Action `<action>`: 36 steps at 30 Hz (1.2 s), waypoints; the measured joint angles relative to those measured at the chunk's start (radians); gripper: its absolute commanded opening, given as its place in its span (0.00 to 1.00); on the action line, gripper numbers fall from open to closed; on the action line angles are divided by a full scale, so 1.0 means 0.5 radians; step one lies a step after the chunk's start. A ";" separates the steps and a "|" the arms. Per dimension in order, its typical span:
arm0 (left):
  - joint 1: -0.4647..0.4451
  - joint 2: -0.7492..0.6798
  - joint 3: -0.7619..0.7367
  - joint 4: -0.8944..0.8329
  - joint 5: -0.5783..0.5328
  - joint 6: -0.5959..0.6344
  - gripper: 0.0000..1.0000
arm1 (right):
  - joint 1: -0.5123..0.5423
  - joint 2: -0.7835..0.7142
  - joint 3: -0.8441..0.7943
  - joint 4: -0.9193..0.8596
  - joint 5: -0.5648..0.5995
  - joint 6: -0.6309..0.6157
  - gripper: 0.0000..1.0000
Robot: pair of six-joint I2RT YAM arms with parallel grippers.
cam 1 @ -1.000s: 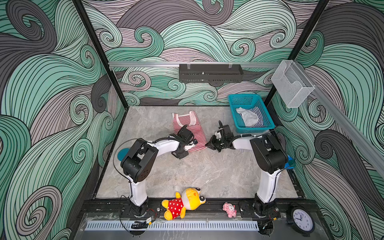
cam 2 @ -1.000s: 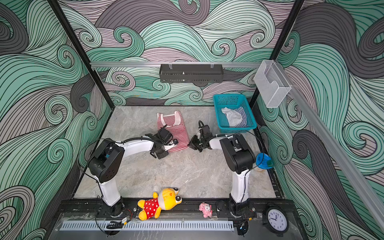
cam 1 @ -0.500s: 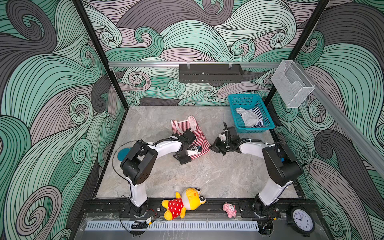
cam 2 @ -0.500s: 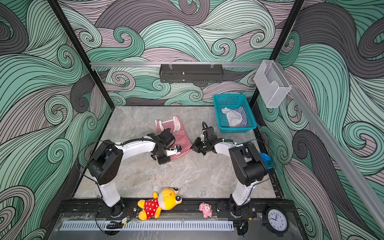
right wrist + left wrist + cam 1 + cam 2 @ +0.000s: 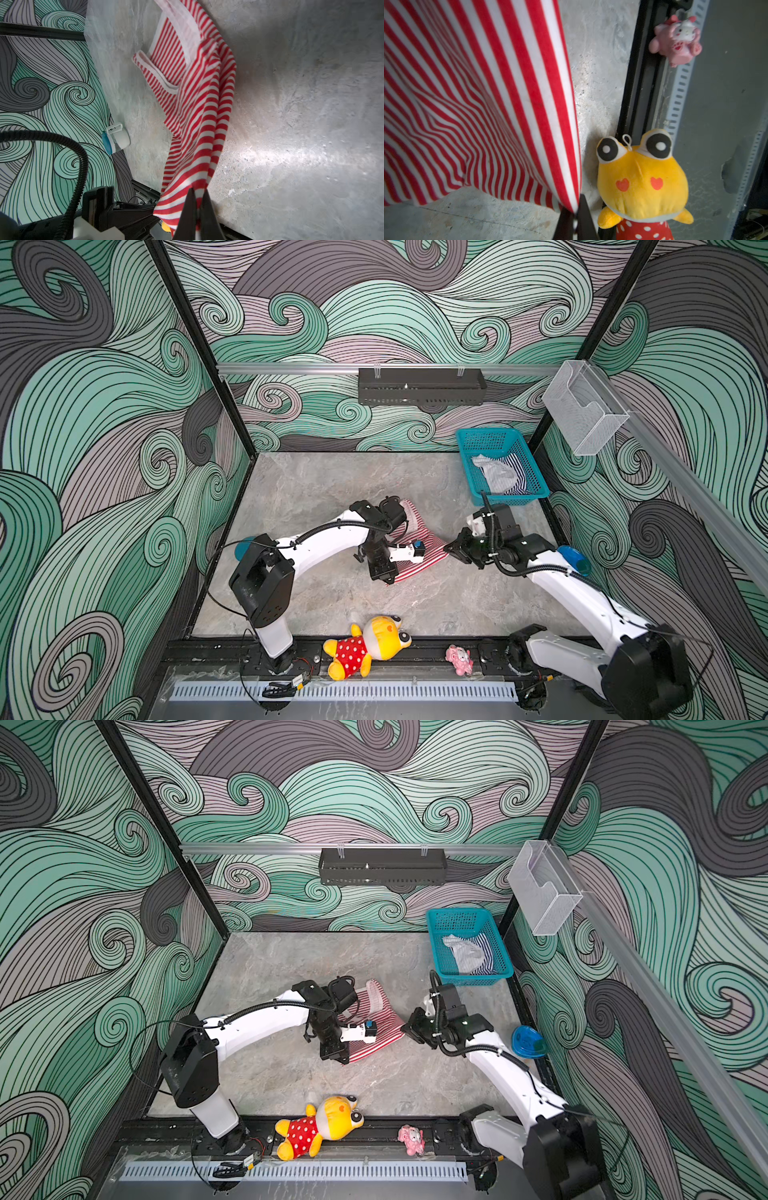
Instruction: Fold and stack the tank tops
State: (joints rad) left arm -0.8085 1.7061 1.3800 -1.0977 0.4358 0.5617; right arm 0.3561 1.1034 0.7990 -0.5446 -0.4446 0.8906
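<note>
- Broadly, the grey marbled stone-look bench [image 5: 316, 489] carries everything, and the work sits around its middle.
- The red-and-white thin-striped sleeveless knit tank top [image 5: 197, 93] is there. Its hem end is lifted off the bench between the two arms. Its strap end, with white-trimmed neck and armholes, trails on the surface toward the back edge. It hangs in loose lengthwise folds and is not yet folded flat.
- Judging by that drape, it is light, limp and somewhat stretchy, so it will sag and bunch wherever it is unsupported. The two hem corners or the two straps, taken evenly, look like the best holds, and the white trim offers a firmer edge.
- The teal perforated plastic basket [image 5: 488, 439] stands at the back right corner of the bench.
- Inside it lies the navy-and-white striped tank top [image 5: 517, 479], crumpled with pale cloth showing on top. It is probably just as floppy and best drawn out by a strap or the hem.
- The left gripper [image 5: 576, 212] is pressed together on one hem corner of the red top.
- The right gripper [image 5: 198, 193] pinches the opposite hem corner, with cloth bunched between its black tips.
</note>
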 measured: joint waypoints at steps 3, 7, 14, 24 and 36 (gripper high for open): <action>0.011 -0.038 0.102 -0.066 0.052 0.007 0.00 | -0.008 0.008 0.175 -0.114 -0.002 -0.005 0.01; 0.087 -0.052 0.213 -0.049 0.079 -0.005 0.00 | -0.015 0.200 0.448 -0.169 -0.008 -0.026 0.02; 0.415 0.332 0.636 0.046 0.064 -0.048 0.00 | -0.098 0.755 0.838 -0.153 -0.034 -0.084 0.02; 0.735 1.087 1.284 0.005 0.059 -0.024 0.00 | -0.204 1.717 1.520 -0.121 -0.163 -0.198 0.04; 0.827 1.157 1.288 -0.077 0.087 -0.010 0.00 | -0.234 2.072 1.769 -0.183 -0.185 -0.288 0.35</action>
State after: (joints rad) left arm -0.3950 2.2848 2.0239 -1.1362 0.4793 0.5568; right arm 0.2390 2.1395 1.6833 -0.6361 -0.5373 0.7464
